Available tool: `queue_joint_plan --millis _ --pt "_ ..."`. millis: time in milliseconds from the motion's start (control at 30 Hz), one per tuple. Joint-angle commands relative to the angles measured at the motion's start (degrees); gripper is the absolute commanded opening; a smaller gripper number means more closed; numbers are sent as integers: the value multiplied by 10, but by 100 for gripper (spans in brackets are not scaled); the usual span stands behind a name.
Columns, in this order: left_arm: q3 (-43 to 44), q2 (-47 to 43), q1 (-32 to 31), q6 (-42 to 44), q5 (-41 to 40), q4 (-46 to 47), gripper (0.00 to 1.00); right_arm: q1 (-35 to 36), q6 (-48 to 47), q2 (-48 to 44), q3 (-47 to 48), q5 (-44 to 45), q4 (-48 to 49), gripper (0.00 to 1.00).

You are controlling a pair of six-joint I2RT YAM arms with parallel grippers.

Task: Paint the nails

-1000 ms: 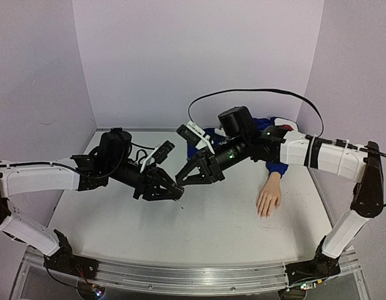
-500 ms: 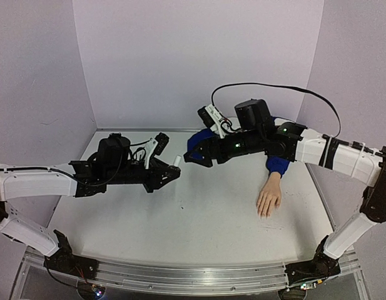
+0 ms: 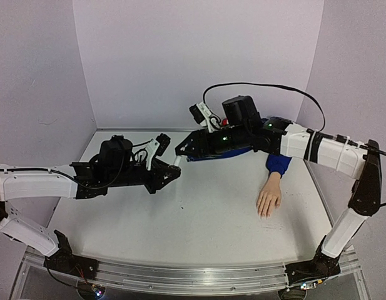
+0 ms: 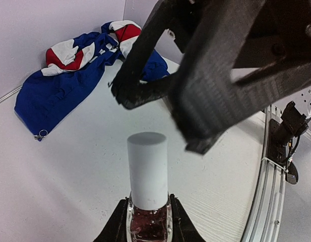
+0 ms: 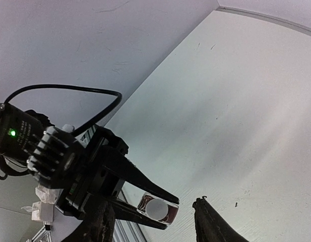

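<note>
A pale mannequin hand [image 3: 268, 196] with a blue sleeve [image 3: 278, 164] lies palm down at the right of the table; its nails are too small to make out. My left gripper [image 3: 172, 167] is shut on a small dark nail-polish bottle [image 4: 148, 225] with a white cap [image 4: 147, 167] and holds it above the table, cap pointing at the right gripper. The bottle also shows in the right wrist view [image 5: 158, 208]. My right gripper [image 3: 180, 152] is open, its fingers [image 5: 208, 222] spread just beyond the cap, apart from it.
A bundle of blue, red and white cloth [image 4: 74, 75] lies at the back of the table by the wall. White walls close in the back and both sides. A metal rail [image 3: 193, 275] runs along the near edge.
My left gripper rose a little and turned level. My right arm rose, then drew left until its open fingers came up to the cap.
</note>
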Motion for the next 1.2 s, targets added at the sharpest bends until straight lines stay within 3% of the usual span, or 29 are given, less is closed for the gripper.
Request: queue_joint_plan --millis 0,233,700,967,1100,1167 --pt "26 -6 -3 14 -11 34 0 4 18 16 24 -35 21 51" --pt "30 1 -3 18 0 34 0 4 32 22 14 -85 58 43" --pt "29 -17 -3 26 7 34 0 5 22 38 13 -92 57 49" --pt "30 -24 -3 22 52 35 0 4 7 33 5 -95 57 22" --pt "32 -39 2 32 178 37 0 4 -38 25 3 -150 57 2" --pt "27 -52 14 29 286 54 0 6 -92 11 -11 -233 62 0"
